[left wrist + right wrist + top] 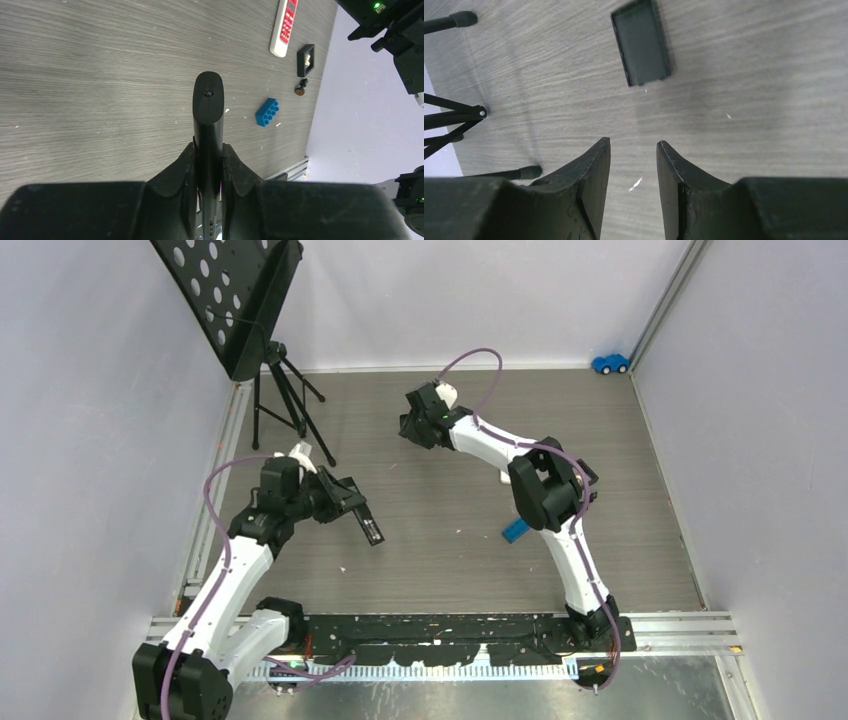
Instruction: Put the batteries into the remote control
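Observation:
My left gripper [350, 502] [208, 148] is shut on a long black remote [367, 523] [208, 97] and holds it edge-on above the table. In the left wrist view a white remote with red buttons [285, 26] lies far off. Near it are a small black square part [306, 58] and one tiny dark knobbed thing with a brownish end [300, 88]. My right gripper [412, 430] [633, 146] is open and empty above the wood table. A flat black rectangular cover [641, 43] lies beyond its fingertips. The batteries are out of view.
A blue rectangular block [515, 530] [267, 111] lies by the right arm's elbow. A black music stand [235, 300] on a tripod [290, 405] stands at the back left; its legs [454, 117] show in the right wrist view. A blue toy car [610, 363] sits at the back right corner.

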Tool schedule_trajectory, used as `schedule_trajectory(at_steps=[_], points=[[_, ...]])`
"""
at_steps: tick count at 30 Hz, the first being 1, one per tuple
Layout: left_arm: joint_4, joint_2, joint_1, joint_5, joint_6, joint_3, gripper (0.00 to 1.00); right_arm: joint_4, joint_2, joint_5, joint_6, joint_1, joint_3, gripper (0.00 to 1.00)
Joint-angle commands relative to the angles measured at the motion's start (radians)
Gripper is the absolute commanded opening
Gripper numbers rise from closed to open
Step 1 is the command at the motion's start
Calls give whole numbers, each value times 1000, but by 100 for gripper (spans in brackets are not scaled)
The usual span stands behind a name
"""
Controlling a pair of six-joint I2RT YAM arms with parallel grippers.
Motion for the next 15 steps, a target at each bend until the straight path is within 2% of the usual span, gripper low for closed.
schedule_trajectory(at_steps=[1,4,9,15], points=[[-67,-34,9,-49,60,51,0,248,17,70,-115,3,16,46],[-97,-36,12,-59,81,65,0,267,71,64,-161,4,54,49],[-121,-41,13,-64,97,81,0,260,156,66,-202,3,125,50],[-130,-37,14,-61,97,78,0,161,243,98,-157,2,249,47]])
